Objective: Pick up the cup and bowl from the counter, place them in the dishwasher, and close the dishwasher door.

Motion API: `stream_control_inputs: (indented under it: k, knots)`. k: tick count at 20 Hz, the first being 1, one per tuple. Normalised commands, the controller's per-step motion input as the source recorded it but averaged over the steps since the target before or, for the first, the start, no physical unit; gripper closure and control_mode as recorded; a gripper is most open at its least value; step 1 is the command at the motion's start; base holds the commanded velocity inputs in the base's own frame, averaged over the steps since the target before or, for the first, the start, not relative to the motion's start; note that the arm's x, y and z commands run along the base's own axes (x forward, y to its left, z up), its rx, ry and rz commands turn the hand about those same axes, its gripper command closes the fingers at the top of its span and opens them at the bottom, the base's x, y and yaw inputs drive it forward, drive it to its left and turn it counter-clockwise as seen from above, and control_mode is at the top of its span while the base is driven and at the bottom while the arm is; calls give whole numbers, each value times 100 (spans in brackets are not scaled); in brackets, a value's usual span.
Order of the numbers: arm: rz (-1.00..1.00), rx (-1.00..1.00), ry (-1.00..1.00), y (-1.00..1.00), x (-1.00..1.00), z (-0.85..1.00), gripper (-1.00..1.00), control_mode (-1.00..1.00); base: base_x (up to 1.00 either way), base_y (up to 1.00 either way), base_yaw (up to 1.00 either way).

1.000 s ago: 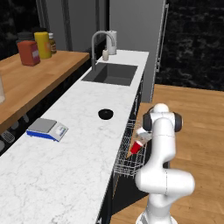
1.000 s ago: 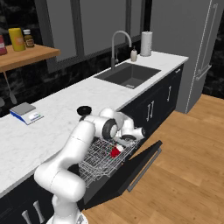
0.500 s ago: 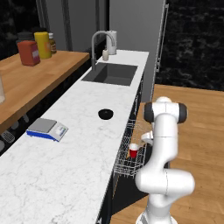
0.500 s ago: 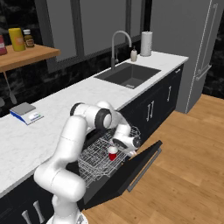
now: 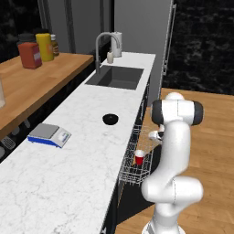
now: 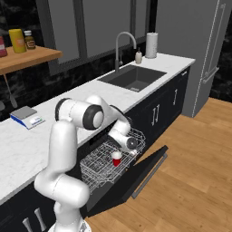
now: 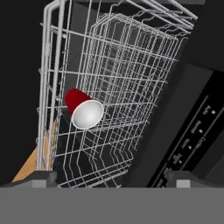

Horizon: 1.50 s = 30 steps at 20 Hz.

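Cup (image 6: 117, 158) stands upright in the pulled-out wire rack (image 6: 102, 163) of the dishwasher, and our gripper (image 6: 130, 145) hangs just above it with its fingers spread wide and nothing in them. We see the bowl (image 5: 110, 119) on the counter (image 5: 68, 164), not yet picked up. Reaching for it, our arm could bump the rack or tip the cup. Small white words mark the dishwasher door (image 7: 192, 131), tiny but readable.

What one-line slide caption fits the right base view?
Red cup standing in the dishwasher's pulled-out wire rack, open hand beside it, dishwasher door still down.
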Motion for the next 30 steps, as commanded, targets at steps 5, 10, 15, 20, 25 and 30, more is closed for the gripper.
stream_control_inputs:
  k: [5, 10, 15, 20, 25, 30]
  knots:
    - [-1, 0, 3, -21, 0, 100, -100, -100, 0, 0, 0]
    - [0, 0, 17, -42, 0, 100, -100, -100, 0, 0, 0]
    - [10, -7, 25, -13, -16, 100, -100, -100, 0, 0, 0]
    - [31, -24, 19, 29, -33, 100, -100, -100, 0, 0, 0]
    - [41, -27, 4, 49, -16, 100, -100, -100, 0, 0, 0]
    - [39, -21, 0, 37, 0, 100, -100, -100, 0, 0, 0]
